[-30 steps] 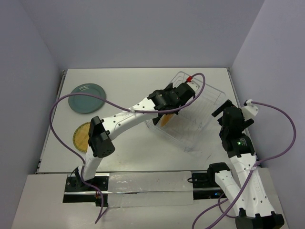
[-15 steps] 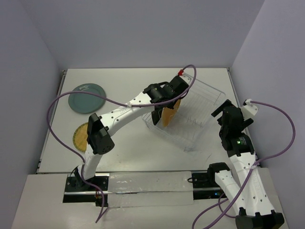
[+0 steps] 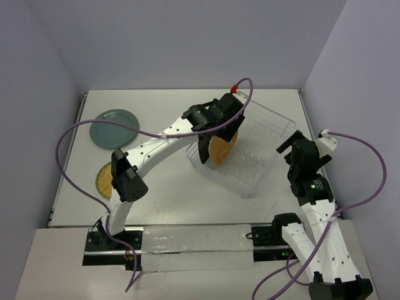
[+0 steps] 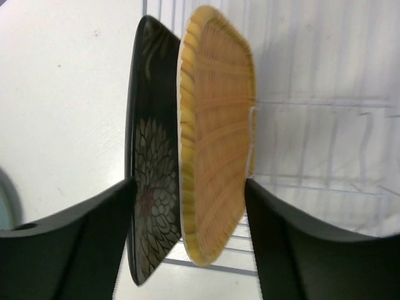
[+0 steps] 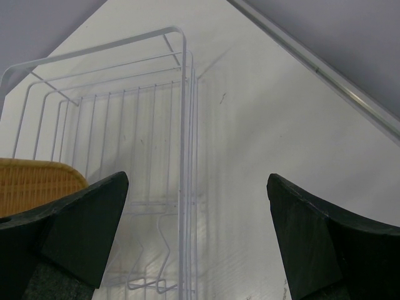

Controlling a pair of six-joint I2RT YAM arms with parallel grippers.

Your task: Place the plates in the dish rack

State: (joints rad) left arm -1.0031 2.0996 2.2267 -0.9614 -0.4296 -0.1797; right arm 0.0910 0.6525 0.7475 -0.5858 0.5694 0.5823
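Note:
The wire dish rack (image 3: pixel 262 147) sits right of centre. Two plates stand on edge at its left end: the black floral plate (image 4: pixel 149 181) and, right beside it, the tan woven plate (image 4: pixel 215 137). My left gripper (image 4: pixel 189 187) hangs over them, open, with both plates between its wide jaws. From above, the tan plate (image 3: pixel 221 150) shows below the left gripper (image 3: pixel 215 132). A teal-grey plate (image 3: pixel 114 128) lies flat at far left. The yellow woven plate (image 3: pixel 104 178) lies nearer, partly hidden by the arm. My right gripper (image 5: pixel 197 194) is open and empty, facing the rack's right end (image 5: pixel 184 125).
A raised lip (image 3: pixel 82 100) borders the white table, with grey walls on three sides. Purple cables loop from both arms; the left one (image 3: pixel 65 156) passes over the plates on the left. The right arm (image 3: pixel 309 181) stands close to the rack's right side.
My left gripper has opened and let go of the tan plate, which now stands in the rack beside the black plate. The left wrist shifted left. The right arm has not moved.

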